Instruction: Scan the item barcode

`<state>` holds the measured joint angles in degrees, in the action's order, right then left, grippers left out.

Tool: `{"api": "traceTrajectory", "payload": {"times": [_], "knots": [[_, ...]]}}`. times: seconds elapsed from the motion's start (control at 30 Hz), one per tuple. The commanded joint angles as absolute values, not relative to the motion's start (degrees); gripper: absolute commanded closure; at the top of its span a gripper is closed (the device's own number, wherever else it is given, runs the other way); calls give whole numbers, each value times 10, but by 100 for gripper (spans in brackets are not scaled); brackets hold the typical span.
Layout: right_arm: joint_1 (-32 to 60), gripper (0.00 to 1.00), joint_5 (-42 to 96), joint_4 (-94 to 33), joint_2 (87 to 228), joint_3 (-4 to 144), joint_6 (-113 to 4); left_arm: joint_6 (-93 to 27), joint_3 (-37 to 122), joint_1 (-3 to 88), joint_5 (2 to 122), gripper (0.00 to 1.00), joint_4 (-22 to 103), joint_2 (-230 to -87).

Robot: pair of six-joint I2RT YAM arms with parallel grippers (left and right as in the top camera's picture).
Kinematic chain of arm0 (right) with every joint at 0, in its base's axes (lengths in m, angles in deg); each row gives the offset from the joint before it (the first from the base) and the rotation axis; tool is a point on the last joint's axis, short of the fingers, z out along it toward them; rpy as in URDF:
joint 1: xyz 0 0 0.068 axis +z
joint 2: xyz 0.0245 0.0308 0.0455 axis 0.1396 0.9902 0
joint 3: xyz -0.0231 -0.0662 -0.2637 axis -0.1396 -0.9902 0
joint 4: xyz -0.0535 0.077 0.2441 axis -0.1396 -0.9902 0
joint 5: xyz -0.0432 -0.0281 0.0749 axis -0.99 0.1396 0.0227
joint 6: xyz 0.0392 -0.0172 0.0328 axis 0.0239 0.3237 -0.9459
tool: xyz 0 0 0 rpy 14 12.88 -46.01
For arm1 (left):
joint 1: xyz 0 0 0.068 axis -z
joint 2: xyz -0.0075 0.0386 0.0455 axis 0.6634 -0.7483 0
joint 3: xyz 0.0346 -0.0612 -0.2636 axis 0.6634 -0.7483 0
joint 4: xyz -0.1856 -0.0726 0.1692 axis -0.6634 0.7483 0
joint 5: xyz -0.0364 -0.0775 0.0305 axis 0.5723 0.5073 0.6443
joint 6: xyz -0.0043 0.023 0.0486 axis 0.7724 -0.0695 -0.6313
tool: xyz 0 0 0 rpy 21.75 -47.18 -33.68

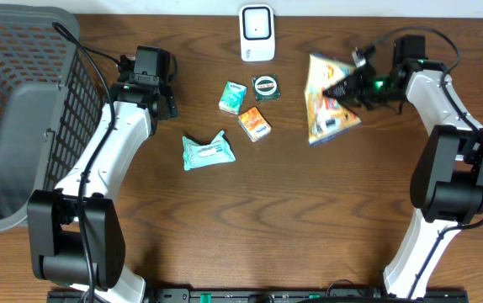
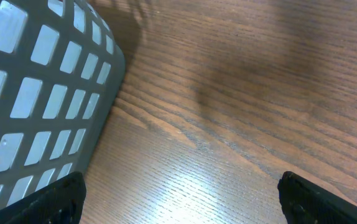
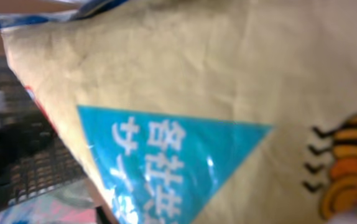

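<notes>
From overhead, my right gripper [image 1: 347, 87] sat right of centre over the worktop [image 1: 309, 210], its jaws drawn together on the right-hand part of the yellow snack packet [image 1: 324, 114]. The packet was lifted off the worktop. The white scanner [image 1: 257, 34] stood at the far edge, left of the packet and apart from it. On the near side of the scanner, left of the packet, lay a teal box [image 1: 233, 97], a square dark green box and an orange box [image 1: 254, 124], with a pack of wipes [image 1: 208, 151] closer to the near side. My left gripper [image 1: 156, 84] hung beside the grey basket [image 1: 23, 109] at the far left.

From my left wrist, my left gripper [image 2: 191, 208] had its fingers [image 2: 54, 199] wide apart with nothing between them, over bare wood; the basket wall [image 2: 41, 93] rose just to the left.

From my right wrist, the packet [image 3: 185, 93] filled nearly the whole view, pale yellow with a blue triangle bearing white lettering. My own fingers did not show there.
</notes>
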<state>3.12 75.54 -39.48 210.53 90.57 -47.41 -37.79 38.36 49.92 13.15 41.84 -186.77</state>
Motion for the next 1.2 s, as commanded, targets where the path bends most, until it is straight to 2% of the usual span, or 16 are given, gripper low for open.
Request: {"api": "traceTrajectory", "payload": {"times": [0.0, 0.2, 0.3, 0.53, 0.8, 1.17], "knots": [[60, 99, 820, -268, 2110, 918, -624, -381, 391, 499, 123, 2, 420, -1865], [119, 99, 696, 24, 2110, 918, -852, -381, 390, 499, 123, 2, 420, -1865], [148, 99, 608, 95, 2110, 918, -903, -381, 391, 499, 123, 2, 420, -1865], [210, 99, 454, 164, 2116, 923, -951, -381, 390, 499, 123, 2, 420, -1865], [242, 98, 419, 171, 2163, 1001, -953, -381, 391, 499, 123, 2, 420, -1865], [234, 99, 435, 160, 2248, 1069, -936, -381, 391, 499, 123, 2, 420, -1865]]}}
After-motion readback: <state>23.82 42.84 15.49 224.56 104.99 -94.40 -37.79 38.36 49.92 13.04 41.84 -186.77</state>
